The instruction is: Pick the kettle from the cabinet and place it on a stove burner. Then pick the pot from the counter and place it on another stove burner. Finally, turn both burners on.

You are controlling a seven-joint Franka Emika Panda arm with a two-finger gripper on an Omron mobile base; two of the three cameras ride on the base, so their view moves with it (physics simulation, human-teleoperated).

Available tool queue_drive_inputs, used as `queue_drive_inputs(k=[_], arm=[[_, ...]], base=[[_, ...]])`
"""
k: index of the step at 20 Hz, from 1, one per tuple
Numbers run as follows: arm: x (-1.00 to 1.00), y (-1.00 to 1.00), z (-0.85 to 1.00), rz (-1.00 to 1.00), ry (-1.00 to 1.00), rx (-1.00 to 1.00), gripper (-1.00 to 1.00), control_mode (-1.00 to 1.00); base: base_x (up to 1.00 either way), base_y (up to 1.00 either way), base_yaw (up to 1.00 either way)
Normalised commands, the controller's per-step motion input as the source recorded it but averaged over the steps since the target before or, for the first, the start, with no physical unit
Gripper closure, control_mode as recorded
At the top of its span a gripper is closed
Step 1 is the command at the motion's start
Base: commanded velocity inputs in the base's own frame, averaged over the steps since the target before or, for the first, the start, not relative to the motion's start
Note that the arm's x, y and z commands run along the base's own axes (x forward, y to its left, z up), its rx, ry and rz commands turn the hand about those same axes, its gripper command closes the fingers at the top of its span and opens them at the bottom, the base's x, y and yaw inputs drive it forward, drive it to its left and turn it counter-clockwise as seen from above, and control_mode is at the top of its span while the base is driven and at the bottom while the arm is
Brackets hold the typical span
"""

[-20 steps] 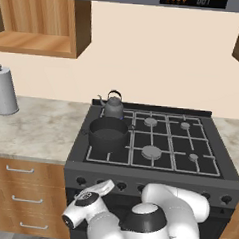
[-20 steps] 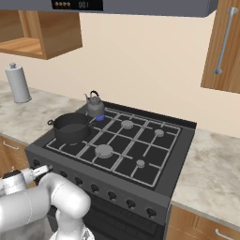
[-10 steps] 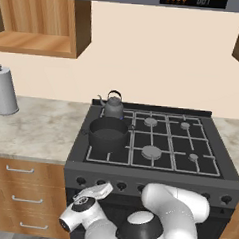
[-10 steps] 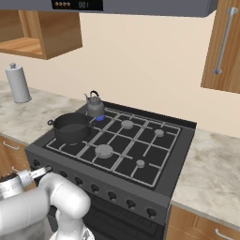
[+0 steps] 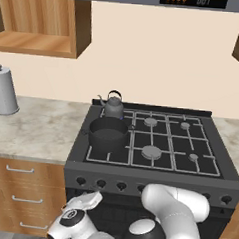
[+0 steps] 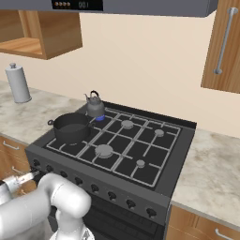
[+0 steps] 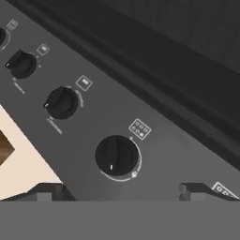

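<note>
The kettle (image 5: 113,107) sits on the stove's back-left burner, directly behind the pot (image 5: 108,133); a canister (image 5: 4,91) stands left on the counter (image 5: 36,129).

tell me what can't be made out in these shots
- Pot burner, both base views: hidden beneath the pot, flame not checkable.
- Kettle burner, left base view: covered by the kettle.
- Knob markings, hand view: too small to read.
- Gripper, hand view: partly cut off by the bottom edge.
- Cabinet, right base view: cut off by the right edge.
</note>
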Motion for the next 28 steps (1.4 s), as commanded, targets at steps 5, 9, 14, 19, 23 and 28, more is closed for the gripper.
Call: queue_drive_inputs(k=[5,9,14,19,23,28], arm=[[-0.50,0.52,-0.02,0.08,0.00,0.00,-1.00,-1.00],[-0.17,0.05,0.00,0.04,-0.18,0.07,-1.00,-1.00],[0.00,0.00,0.00,0.03,-0.25,0.22,-1.00,-1.00],[0.01,0.00,0.04,0.01,-0.23,0.17,-1.00,-1.00],[0.08,0.00,0.08,0.00,-0.15,0.13,-1.00,-1.00],[0.18,0.00,0.02,0.00,-0.03,0.07,-1.00,-1.00]], base=[[0.00,0.00,0.00],[0.00,0.00,0.00],[0.00,0.00,0.00],[0.00,0.00,0.00],[0.00,0.00,0.00],[0.00,0.00,0.00]])
